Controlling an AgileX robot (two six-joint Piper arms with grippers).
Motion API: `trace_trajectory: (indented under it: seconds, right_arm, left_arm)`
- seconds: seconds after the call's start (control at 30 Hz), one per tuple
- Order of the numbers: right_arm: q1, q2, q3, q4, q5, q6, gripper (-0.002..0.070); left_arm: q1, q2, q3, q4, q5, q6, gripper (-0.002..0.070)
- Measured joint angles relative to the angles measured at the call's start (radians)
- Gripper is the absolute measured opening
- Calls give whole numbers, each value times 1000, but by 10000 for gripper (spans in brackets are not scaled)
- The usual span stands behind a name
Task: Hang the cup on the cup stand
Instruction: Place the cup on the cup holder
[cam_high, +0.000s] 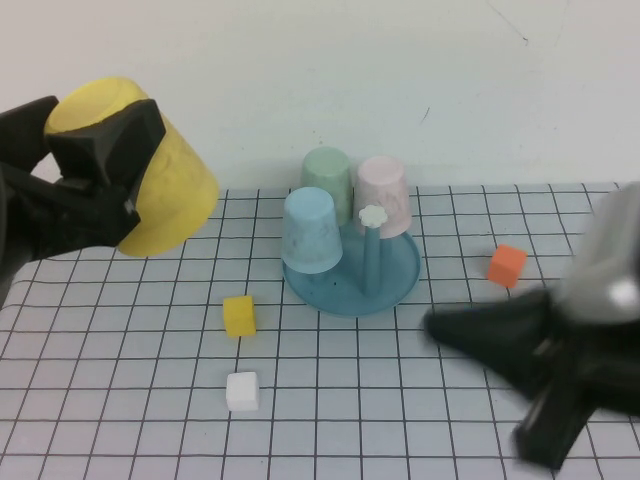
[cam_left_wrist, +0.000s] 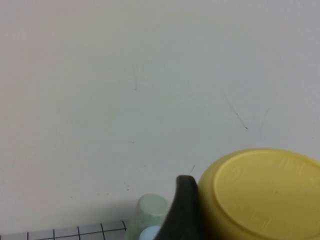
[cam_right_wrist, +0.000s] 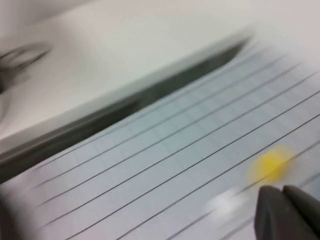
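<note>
Cup: the yellow cup is held in the air above the far-left corner of the surface, tilted, its closed base turned up and to the left.
Handling: it is judged light, stiff and smooth, so liable to slip; being handleless and tapered, it is best taken across the wall, as it is now.
Left gripper: the left gripper is seen with its fingers spread wide and clamped on the cup's wall.
Cup stand: one teal cup stand is set near the middle of the far edge; a peg with a white flower cap stands bare.
Cups on the stand: three are counted upturned on pegs, light blue, green and pink.
Blocks: three are counted, yellow and white near the centre, orange towards the right edge.
Right gripper: the right gripper hangs high over the near-right corner, its fingers pressed together on nothing.
</note>
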Motion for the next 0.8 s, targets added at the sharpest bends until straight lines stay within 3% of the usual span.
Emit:
trace_trajectory:
  seconds: [0.23,0.33,0.47,0.67,0.8]
  right_arm:
    - [0,-200,4,41,605,-251,8]
    - [0,-232,4,209,859,-523,8]
    - [0,-239,-3,560,1169,-923,7]
    - [0,-240,-3,990,1383,-1197,7]
    - [0,-251,11,1224,1390,-1308,7]
  left_arm:
    - [0,0,0,-1,0,25,546]
    - [0,0,0,-1,0,33,546]
    - [0,0,0,-2,0,57,546]
    - [0,0,0,-2,-9,139,546]
    - [0,0,0,-2,-27,199,546]
